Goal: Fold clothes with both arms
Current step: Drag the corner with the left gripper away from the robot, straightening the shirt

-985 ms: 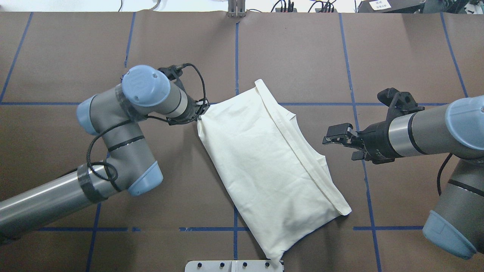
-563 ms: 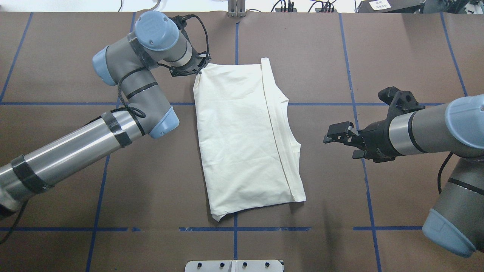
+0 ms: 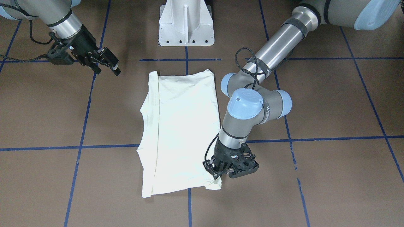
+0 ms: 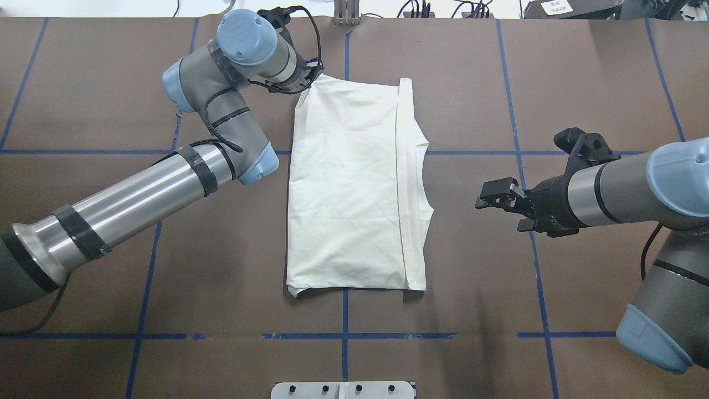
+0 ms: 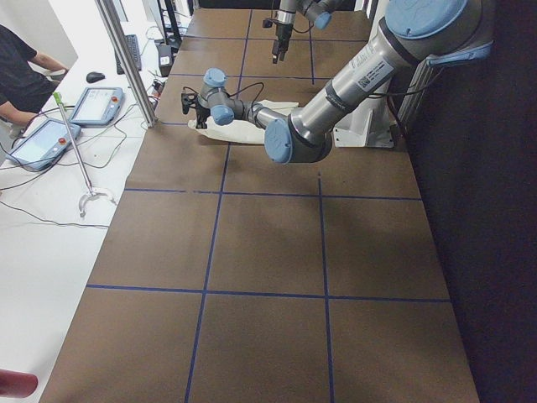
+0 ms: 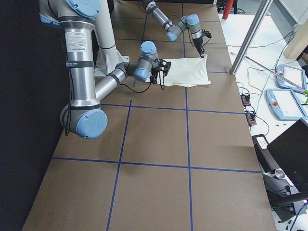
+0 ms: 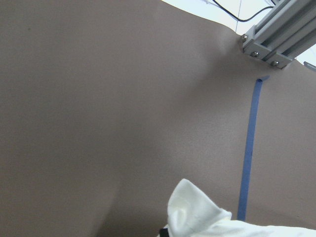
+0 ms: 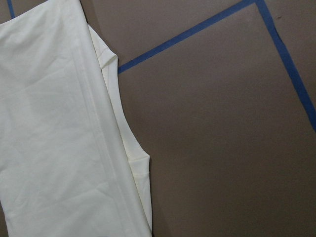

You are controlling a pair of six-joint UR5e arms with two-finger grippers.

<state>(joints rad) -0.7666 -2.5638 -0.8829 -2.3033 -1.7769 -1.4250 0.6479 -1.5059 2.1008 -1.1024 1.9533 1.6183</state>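
Note:
The cream-white shirt point(image 4: 349, 188) lies folded into a long rectangle at the table's middle, plain side up, with a narrow folded strip along its right edge. My left gripper point(image 4: 313, 78) is shut on the shirt's far left corner, which bunches up between the fingers. In the front view this left gripper point(image 3: 217, 176) pinches that corner of the shirt point(image 3: 183, 126) just above the table. My right gripper point(image 4: 498, 213) hovers open to the shirt's right, apart from it, holding nothing. The right wrist view looks down on the shirt's point(image 8: 49, 123) right edge.
The brown table cover carries a blue tape grid. A white pedestal base point(image 3: 186, 23) stands at the robot's side. An aluminium post point(image 4: 346, 14) and cables line the far edge. A person point(image 5: 25, 75) and tablets point(image 6: 288, 96) are beyond the table.
My left gripper pulled the shirt's corner toward the far edge. The shirt swung from a slant to straight and slid away from the near edge. The right arm stayed still.

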